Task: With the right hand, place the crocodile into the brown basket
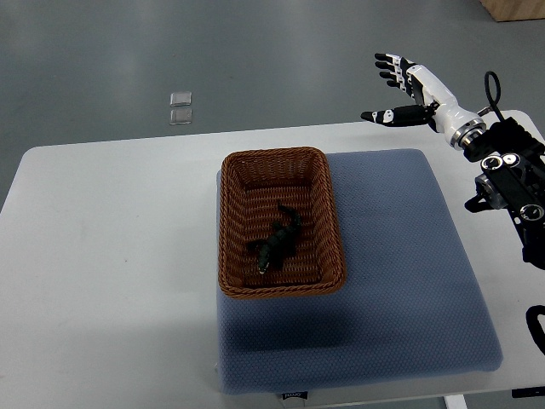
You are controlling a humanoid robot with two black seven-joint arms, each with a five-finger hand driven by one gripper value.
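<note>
My fingers (396, 72) are spread wide and they hold nothing. The four long ones point to the left with gaps between them. The thumb sticks out under them and points left too. They are white with black tips. My right hand (423, 95) shows up by the far right corner of the bench (102, 256), well apart from the basket. I cannot tell how high up it is. My arm (511, 170) comes in from the right side, and it is black with a wire looping off it. The crocodile (277, 241) lies inside the brown basket (228, 230). It is small and dark, and it rests flat on the basket's floor, more in the near half. It lies a bit slanted, with one end up toward the far side and the other end down toward the near left corner. I cannot tell which end is the head. The basket stands on the left part of a blue pad (400, 256), and the pad lies on the white bench. Past the bench is the grey floor (255, 51), where two small clear squares (180, 108) lie just beside each other.
</note>
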